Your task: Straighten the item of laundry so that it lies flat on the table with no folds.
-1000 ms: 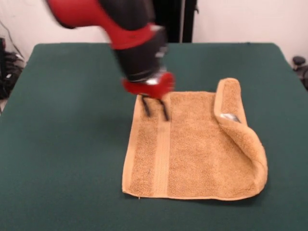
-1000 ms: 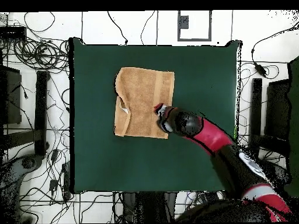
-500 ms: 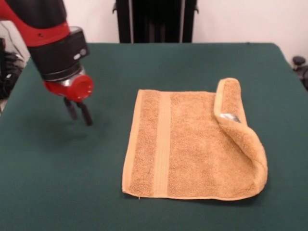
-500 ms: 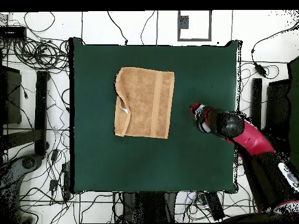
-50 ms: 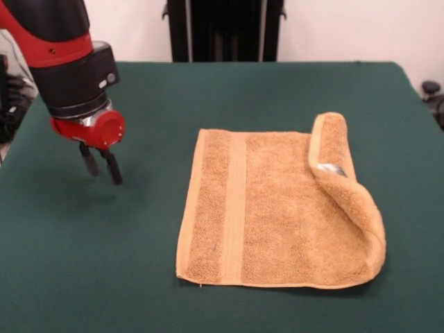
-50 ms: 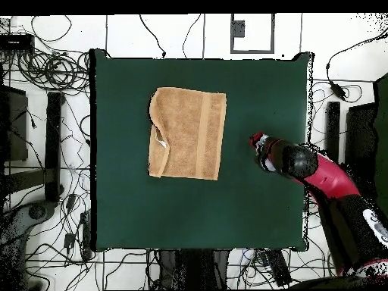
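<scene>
Orange-tan terry towel (image 5: 277,211) lies mid-tabletop (image 5: 208,90), one short end curled back over itself. My end effector (image 5: 99,166) hangs beside it, well apart, empty, fingers slightly parted. Nothing between them; I see cables (image 6: 45,68) on the floor around.

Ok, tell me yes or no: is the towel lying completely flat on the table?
No. In the front view one end of the towel is folded back over itself, well away from the gripper.
</scene>
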Robot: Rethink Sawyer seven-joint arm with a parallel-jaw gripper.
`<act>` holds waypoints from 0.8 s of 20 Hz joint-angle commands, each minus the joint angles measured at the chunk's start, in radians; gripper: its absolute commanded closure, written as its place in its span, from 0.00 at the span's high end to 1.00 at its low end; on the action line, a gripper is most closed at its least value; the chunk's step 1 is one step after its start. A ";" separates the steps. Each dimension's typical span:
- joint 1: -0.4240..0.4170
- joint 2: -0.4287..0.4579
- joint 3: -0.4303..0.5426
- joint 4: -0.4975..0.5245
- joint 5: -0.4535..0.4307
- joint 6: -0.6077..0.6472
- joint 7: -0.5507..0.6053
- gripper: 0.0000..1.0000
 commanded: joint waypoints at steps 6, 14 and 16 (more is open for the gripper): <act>0.100 0.044 0.113 0.090 -0.018 -0.061 0.033 1.00; 0.159 0.165 0.119 0.113 0.025 -0.302 0.195 1.00; 0.192 0.186 0.100 0.101 0.036 -0.362 0.234 1.00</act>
